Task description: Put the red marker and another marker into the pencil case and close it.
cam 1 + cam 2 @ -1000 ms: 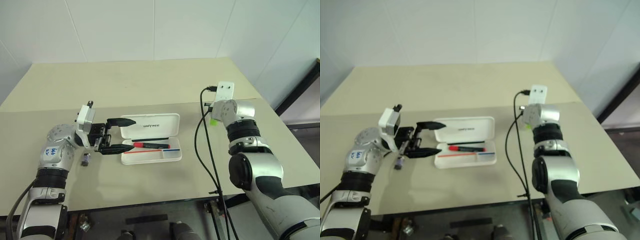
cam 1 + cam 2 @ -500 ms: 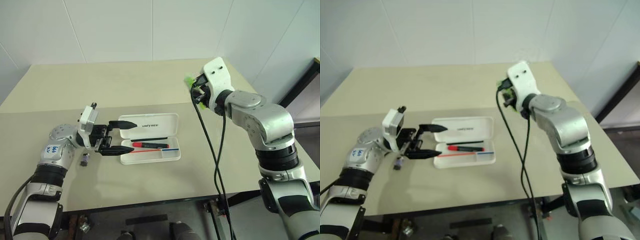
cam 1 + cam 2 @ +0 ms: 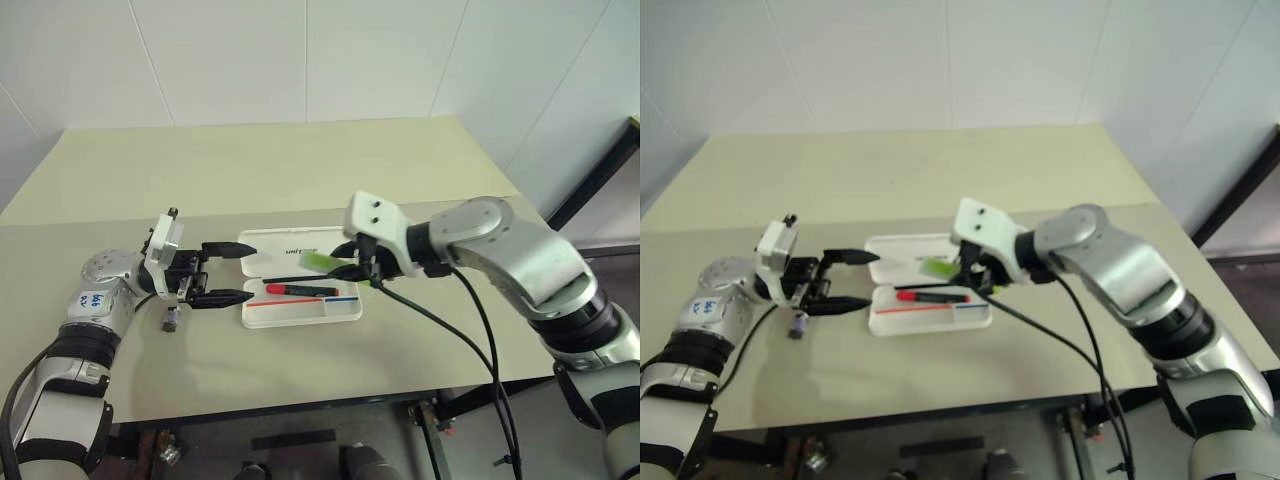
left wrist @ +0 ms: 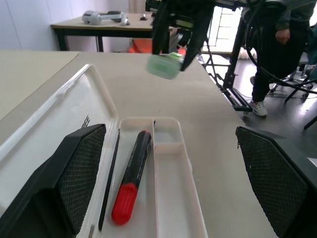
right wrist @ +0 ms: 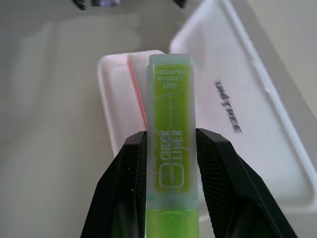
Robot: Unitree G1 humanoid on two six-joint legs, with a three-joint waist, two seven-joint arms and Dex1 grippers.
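Jaws of the right gripper (image 5: pixel 171 163) pinch the green highlighter (image 3: pixel 322 261) partway along its barrel, labelled barrel end leading, held above the open pencil case (image 3: pixel 300 277). Left gripper (image 3: pixel 228 272) rests at the case's left end, jaws spread wide, nothing between them. Red marker (image 3: pixel 297 290) lies in the tray's long compartment.

Risks, judged:
- Released from this height, the highlighter may bounce off the red marker or the tray rim onto the worktop (image 3: pixel 300 170).
- If lowered crosswise to the compartment, it would bridge the divider and block the lid.
- Spread left jaws sit close; the descending arm could clip them and shift the case.
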